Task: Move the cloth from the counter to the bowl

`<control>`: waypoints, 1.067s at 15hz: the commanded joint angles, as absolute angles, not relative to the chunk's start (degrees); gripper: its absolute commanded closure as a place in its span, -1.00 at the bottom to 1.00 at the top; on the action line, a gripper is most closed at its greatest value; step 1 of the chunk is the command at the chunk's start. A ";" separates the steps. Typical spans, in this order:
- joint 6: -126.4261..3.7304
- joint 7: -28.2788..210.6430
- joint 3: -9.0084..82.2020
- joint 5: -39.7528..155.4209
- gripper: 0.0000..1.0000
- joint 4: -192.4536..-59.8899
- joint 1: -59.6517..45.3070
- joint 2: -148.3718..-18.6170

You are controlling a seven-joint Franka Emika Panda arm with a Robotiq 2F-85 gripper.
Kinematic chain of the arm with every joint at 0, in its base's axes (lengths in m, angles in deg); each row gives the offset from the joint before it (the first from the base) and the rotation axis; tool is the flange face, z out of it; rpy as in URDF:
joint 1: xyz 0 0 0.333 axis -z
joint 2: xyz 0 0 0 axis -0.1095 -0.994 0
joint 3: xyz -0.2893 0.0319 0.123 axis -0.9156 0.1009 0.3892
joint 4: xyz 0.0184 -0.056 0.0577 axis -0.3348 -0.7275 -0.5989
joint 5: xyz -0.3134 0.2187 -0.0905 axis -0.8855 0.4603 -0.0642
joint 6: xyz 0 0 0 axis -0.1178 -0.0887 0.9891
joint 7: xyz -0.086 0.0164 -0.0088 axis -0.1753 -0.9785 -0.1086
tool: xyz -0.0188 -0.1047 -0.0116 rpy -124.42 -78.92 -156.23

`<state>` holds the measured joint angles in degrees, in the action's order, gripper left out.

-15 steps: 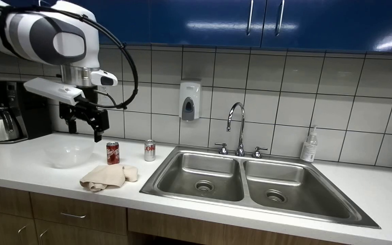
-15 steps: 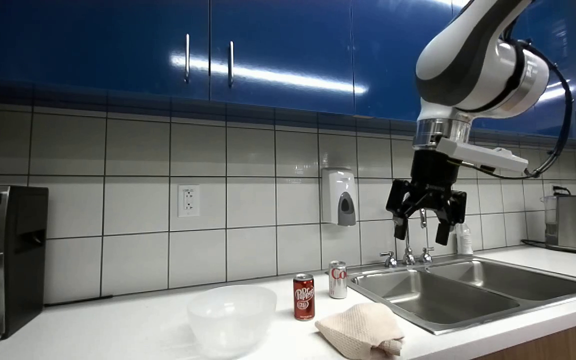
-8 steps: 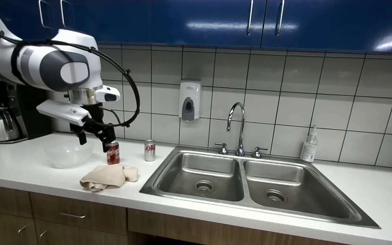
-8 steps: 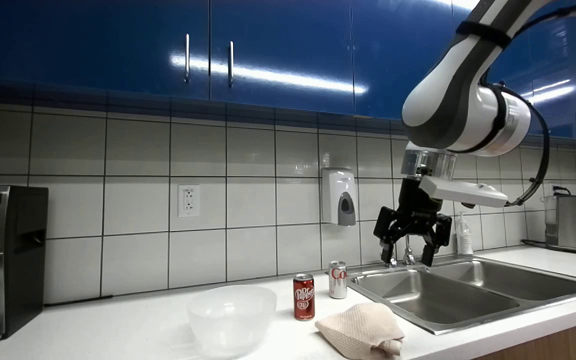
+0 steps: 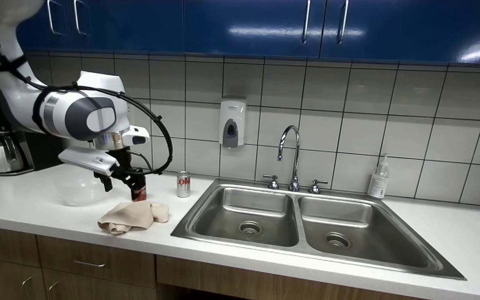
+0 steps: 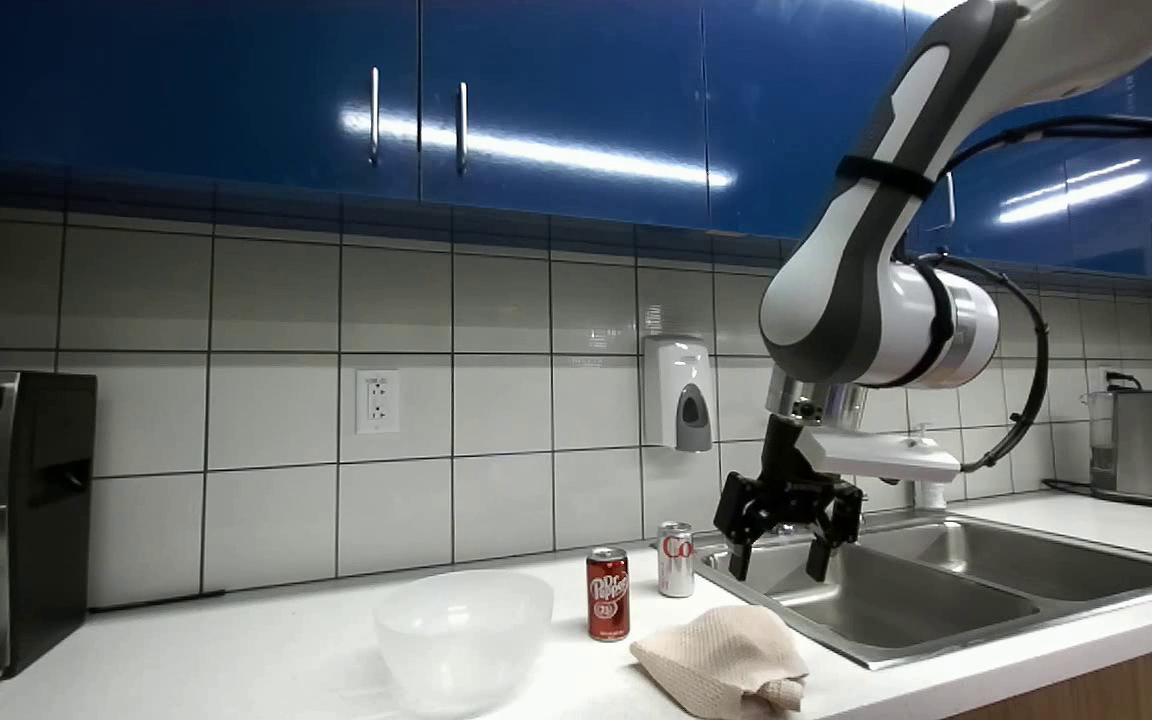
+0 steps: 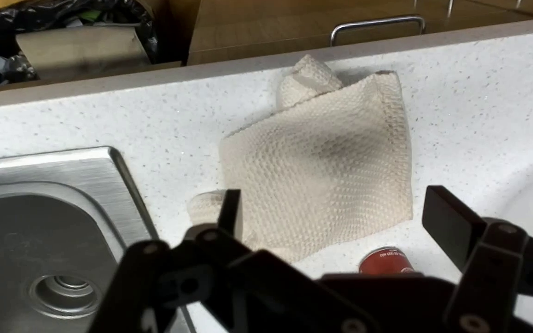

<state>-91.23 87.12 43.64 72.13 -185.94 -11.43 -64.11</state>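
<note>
While the beige waffle-textured cloth (image 7: 322, 175) lies rumpled on the white speckled counter (image 7: 474, 92), the black 2-fingered gripper (image 6: 779, 566) hangs clear, spread wide! Best come down centred, pinch a thick fold, then skirt that red metal can (image 6: 608, 594) toward the translucent round bowl (image 6: 463, 645).

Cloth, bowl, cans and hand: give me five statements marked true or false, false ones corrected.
The cloth lies on the counter. True.
The hand is shut on the cloth. False: its fingers are apart.
In both exterior views, the red can appears between the bowl and the silver can. True.
The silver can is in the sink. False: it stands beside the sink.
The wrist view shows the whole bowl. False: only part shows, at the right edge.
</note>
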 commanded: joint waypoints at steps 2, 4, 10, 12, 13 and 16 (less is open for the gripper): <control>-97.05 90.75 44.33 69.74 -1.00 -180.96 -11.27 -72.47; -99.79 92.42 43.72 68.15 -1.00 -179.37 -11.38 -75.45; -103.51 97.56 38.85 63.72 -1.00 -174.94 -15.53 -82.44; -103.47 98.01 38.03 64.17 -1.00 -173.70 -16.71 -84.05; -103.33 98.19 38.28 64.05 -1.00 -173.19 -16.56 -84.65; -103.13 98.22 38.65 64.69 -1.00 -172.31 -16.92 -85.82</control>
<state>-102.65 96.38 39.08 65.16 -173.98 -16.03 -84.26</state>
